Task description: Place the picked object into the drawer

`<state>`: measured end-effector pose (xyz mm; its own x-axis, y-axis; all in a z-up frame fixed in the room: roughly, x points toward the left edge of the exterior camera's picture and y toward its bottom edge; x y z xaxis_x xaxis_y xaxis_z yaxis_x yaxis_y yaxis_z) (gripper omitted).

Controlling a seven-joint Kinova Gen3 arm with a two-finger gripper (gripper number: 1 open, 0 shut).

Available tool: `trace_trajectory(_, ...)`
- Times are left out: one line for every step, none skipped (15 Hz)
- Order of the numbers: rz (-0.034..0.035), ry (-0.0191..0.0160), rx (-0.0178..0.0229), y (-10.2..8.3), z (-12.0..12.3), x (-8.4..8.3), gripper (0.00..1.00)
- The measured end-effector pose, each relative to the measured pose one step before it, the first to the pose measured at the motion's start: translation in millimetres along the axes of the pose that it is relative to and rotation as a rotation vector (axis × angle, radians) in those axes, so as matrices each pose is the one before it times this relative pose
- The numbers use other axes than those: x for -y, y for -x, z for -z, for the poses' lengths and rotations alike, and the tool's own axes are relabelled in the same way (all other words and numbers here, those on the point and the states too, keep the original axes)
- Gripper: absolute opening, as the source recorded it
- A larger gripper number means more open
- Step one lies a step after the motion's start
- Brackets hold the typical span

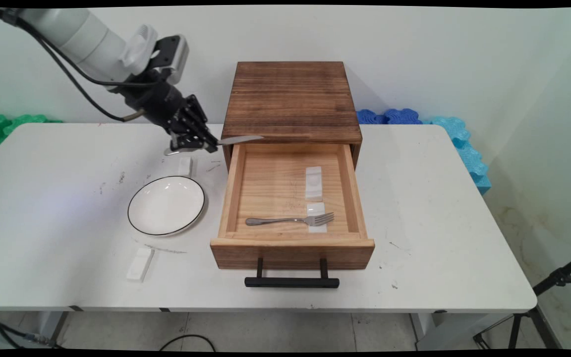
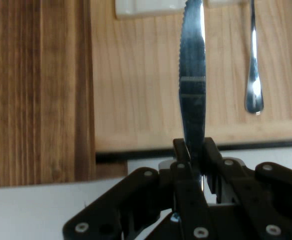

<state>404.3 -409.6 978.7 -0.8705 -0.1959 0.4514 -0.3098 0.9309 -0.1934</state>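
My gripper (image 1: 205, 144) is shut on a metal table knife (image 1: 238, 140), held level above the table just left of the wooden drawer box (image 1: 290, 99). The blade tip reaches over the back left corner of the open drawer (image 1: 293, 243). In the hand view the serrated knife blade (image 2: 192, 75) runs up from between the fingers (image 2: 181, 150) over the drawer's pale floor. A metal fork (image 1: 290, 219) lies in the drawer near its front, its tines on a white rest (image 1: 316, 218). Another white rest (image 1: 314, 183) lies behind it.
A white bowl with a dark rim (image 1: 166, 205) sits on the table left of the drawer. A white rest (image 1: 185, 165) lies behind the bowl and another (image 1: 140, 264) near the table's front. The drawer's black handle (image 1: 291, 282) sticks out toward the front edge.
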Motion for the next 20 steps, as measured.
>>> trace_trajectory(-0.00454,-0.00166,-0.00392,-5.91,-3.69,-1.31,0.0)
trace_trajectory(-0.00368,-0.00174,-0.0033,-5.44,-3.92,-1.39,0.0)
trace_trajectory(-0.00333,-0.00142,-0.00233,-4.78,-3.8,-1.15,0.0)
trace_trajectory(-0.00209,-0.00127,-0.00181,-3.31,-2.64,-0.66,0.0)
trace_trajectory(-0.00271,-0.00117,-0.00238,-4.94,-4.24,-1.16,0.0)
trace_trajectory(-0.00244,-0.00249,-0.00253,-5.71,-5.1,-1.11,0.0)
trace_trajectory(-0.00226,-0.00233,-0.00261,-5.54,-4.97,-0.99,0.0)
trace_trajectory(-0.00203,-0.00205,-0.00179,-4.98,-4.86,-0.85,0.0)
trace_trajectory(-0.001,-0.00181,-0.00093,-2.68,-2.59,-0.36,0.0)
trace_trajectory(-0.00146,-0.0025,-0.00172,-4.57,-4.49,-0.57,0.0)
trace_trajectory(-0.00119,-0.00176,-0.00102,-3.04,-3.03,-0.28,0.0)
trace_trajectory(-0.00188,-0.00291,-0.00086,-4.35,-4.5,-0.46,0.0)
trace_trajectory(-0.0009,-0.00202,-0.00033,-2.79,-3.05,-0.35,0.0)
trace_trajectory(-0.00197,-0.00295,0.00008,-4.49,-5.4,-0.58,0.0)
trace_trajectory(-0.00154,-0.00283,0.00015,-3.76,-4.79,-0.53,0.0)
trace_trajectory(-0.00114,-0.00217,0.0004,-3.47,-4.66,-0.63,0.0)
trace_trajectory(-0.00213,-0.00255,0.0007,-4.43,-6.18,-0.81,0.0)
trace_trajectory(-0.00178,-0.00176,0.00061,-3.78,-5.43,-0.72,0.0)
trace_trajectory(-0.00161,-0.00105,0.0004,-3.24,-4.59,-0.56,0.0)
trace_trajectory(-0.001,-0.0021,0.00054,-3.38,-5.26,-0.47,0.0)
